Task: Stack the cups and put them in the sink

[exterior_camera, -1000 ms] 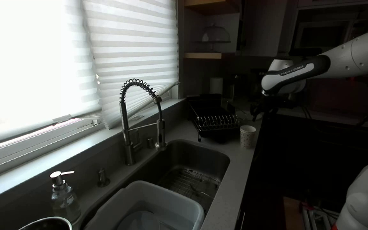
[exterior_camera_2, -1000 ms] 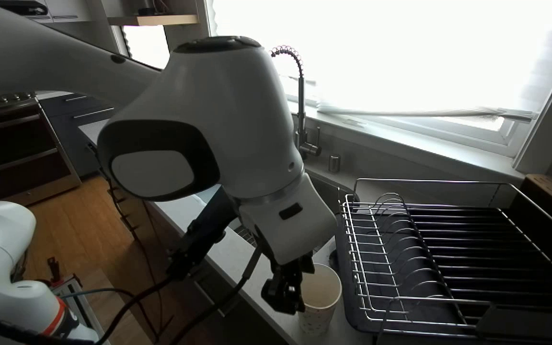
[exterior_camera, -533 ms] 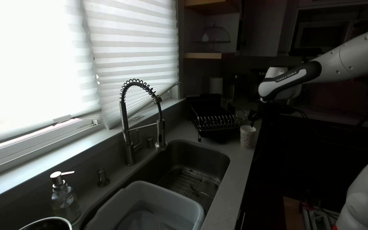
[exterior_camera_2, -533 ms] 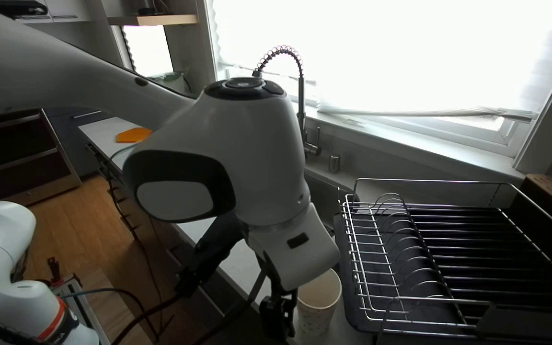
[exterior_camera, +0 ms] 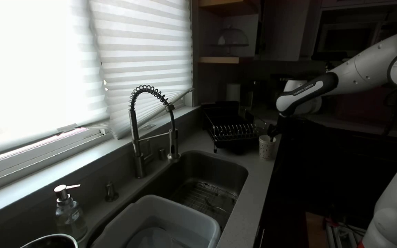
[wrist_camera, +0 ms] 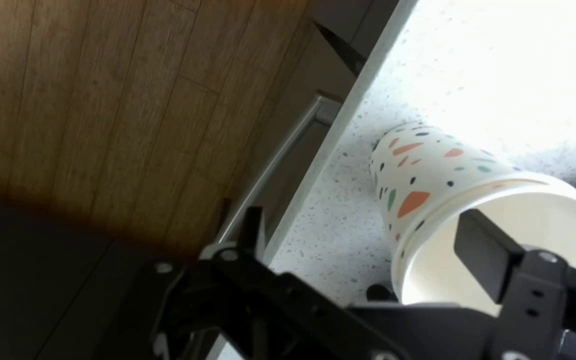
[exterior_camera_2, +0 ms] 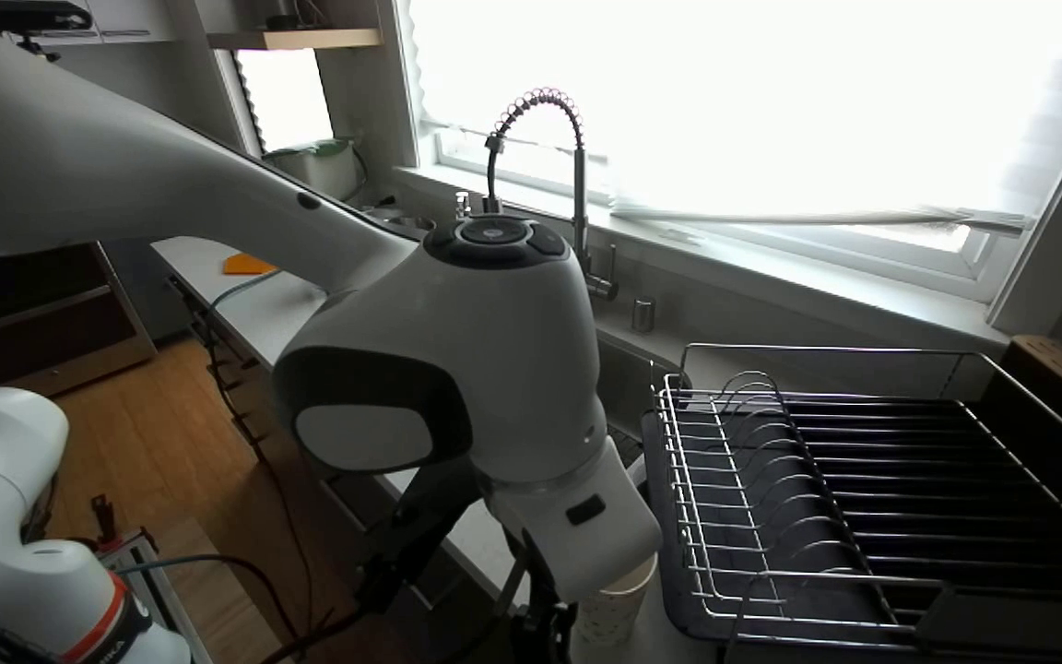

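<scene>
There's the gripper (wrist_camera: 365, 232), spread wide and gripping nothing, poised just beside the dish rack (exterior_camera_2: 798, 516). And here's what the next move turns on: the cups (wrist_camera: 443, 175) lie toward the dish rack from it, mouth uppermost, long axis vertical. One fingertip (wrist_camera: 485, 252), the one on the dish rack's side, is at the mouth, perhaps just inside; how deep, or whether it touches, can't be told. The other fingertip (wrist_camera: 252, 230) hangs outside, away from the dish rack, over the front edge of the counter (wrist_camera: 318, 260). So the near wall sits between the two, not the whole width!

The cups stand upright on the counter, tucked between the dish rack and that edge. A double rim shows in the wrist view: one seems nested in another, so the stacking looks done. Only one arm (exterior_camera: 360, 70) in play, so a little lower and a pinch on that wall would be the call. Squeeze hard and those thin-looking sides could buckle; nudge sideways and they could tip.

Then the carry: the sink (exterior_camera: 224, 168) lies near the dish rack, sunk lower, with a tub (exterior_camera: 184, 210) toward the far end. The end nearest the dish rack looks the better target.
</scene>
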